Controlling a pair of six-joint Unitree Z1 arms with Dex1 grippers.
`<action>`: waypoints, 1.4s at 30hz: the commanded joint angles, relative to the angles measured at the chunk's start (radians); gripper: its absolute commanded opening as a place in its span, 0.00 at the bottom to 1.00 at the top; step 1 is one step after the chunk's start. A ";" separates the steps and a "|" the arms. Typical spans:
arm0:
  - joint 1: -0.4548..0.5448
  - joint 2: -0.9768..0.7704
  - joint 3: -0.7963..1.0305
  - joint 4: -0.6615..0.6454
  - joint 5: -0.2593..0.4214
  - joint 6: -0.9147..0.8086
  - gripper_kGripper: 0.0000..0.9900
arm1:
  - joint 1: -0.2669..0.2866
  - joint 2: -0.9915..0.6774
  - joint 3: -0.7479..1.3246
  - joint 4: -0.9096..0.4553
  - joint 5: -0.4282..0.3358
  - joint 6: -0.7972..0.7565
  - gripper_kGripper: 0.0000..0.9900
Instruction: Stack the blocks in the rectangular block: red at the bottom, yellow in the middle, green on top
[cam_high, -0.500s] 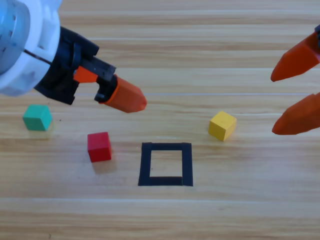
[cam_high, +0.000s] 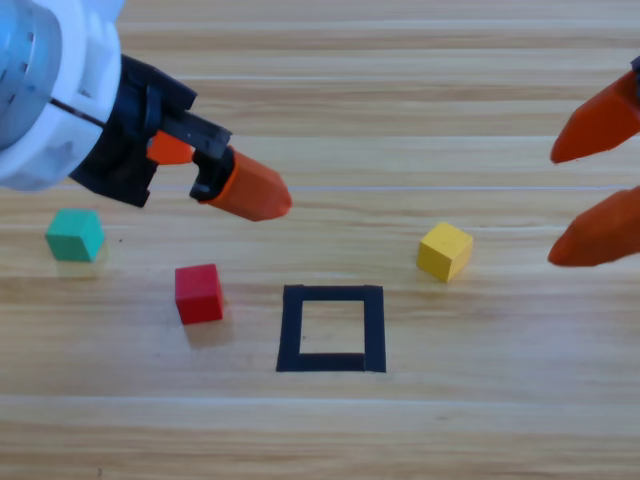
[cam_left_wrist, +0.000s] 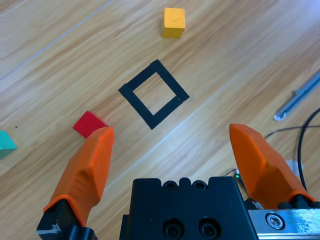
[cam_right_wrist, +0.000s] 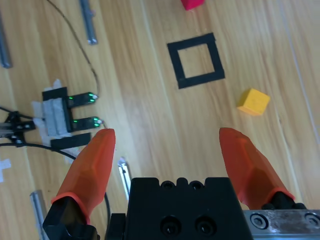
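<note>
The red cube (cam_high: 199, 293) lies left of the black tape square (cam_high: 332, 293), and the teal-green cube (cam_high: 75, 235) lies farther left. The yellow cube (cam_high: 445, 251) sits right of the square and a little farther back. My left gripper (cam_high: 265, 200) hovers above and behind the red cube. In the left wrist view the left gripper (cam_left_wrist: 172, 131) is open and empty, with the red cube (cam_left_wrist: 90, 123) by its left jaw and the square (cam_left_wrist: 138, 106) ahead. My right gripper (cam_high: 600, 180) waits open at the right edge, holding nothing.
The right wrist view shows the yellow cube (cam_right_wrist: 253, 101), the tape square (cam_right_wrist: 174, 66), a black sensor unit with green lights (cam_right_wrist: 70, 117), cables and metal rods (cam_right_wrist: 87, 20) beyond the work area. A metal rod (cam_left_wrist: 300, 95) also lies off to one side in the left wrist view.
The right gripper has drawn back slightly toward the right edge. The left gripper has shifted only a hair upward. The cubes have not moved.
</note>
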 joint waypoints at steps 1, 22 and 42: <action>0.002 0.137 -0.078 0.080 0.130 -0.185 1.00 | 0.026 0.135 0.008 -0.040 -0.141 0.053 0.93; 0.321 0.704 -0.328 0.356 0.071 -0.547 1.00 | -0.098 0.588 -0.232 0.018 -0.315 0.082 0.93; 0.352 0.685 -0.190 0.214 -0.083 -0.504 1.00 | -0.098 0.847 -0.407 0.090 -0.344 0.078 0.92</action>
